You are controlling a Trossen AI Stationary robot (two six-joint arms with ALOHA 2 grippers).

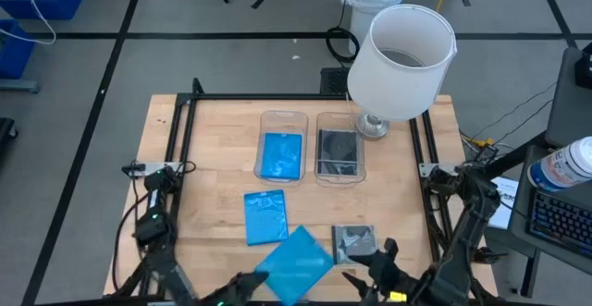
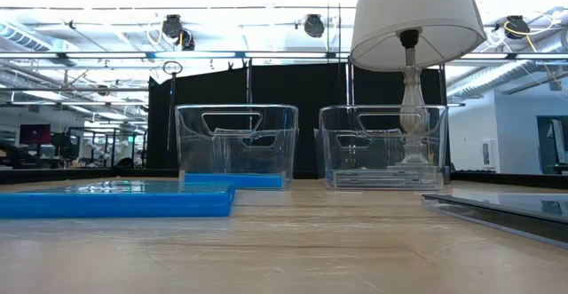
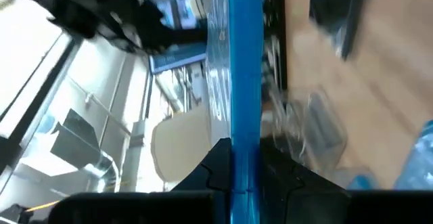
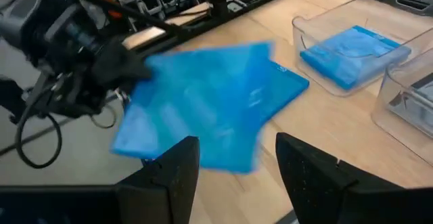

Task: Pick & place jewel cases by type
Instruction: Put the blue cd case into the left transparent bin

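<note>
My left gripper is shut on a bright blue jewel case, held over the table's near edge. My right gripper hovers open just right of it, nothing between its fingers, looking at that case. A second blue case lies flat on the table. A grey square case with a silver disc lies flat to its right. At the table's middle, the left clear bin holds a blue case, and the right bin holds a grey one. My left gripper pinches the blue case between its two fingers, one on each flat face, at the case's near-left edge. The fingers come level from the table's near left. The case sits about flat and reaches out from the fingers toward the table's middle; it looks lifted off the wood.
A lamp with a white shade stands at the table's far right, beside the right bin. A black frame borders the table's far and side edges. Bare wood lies between the bins and the loose cases.
</note>
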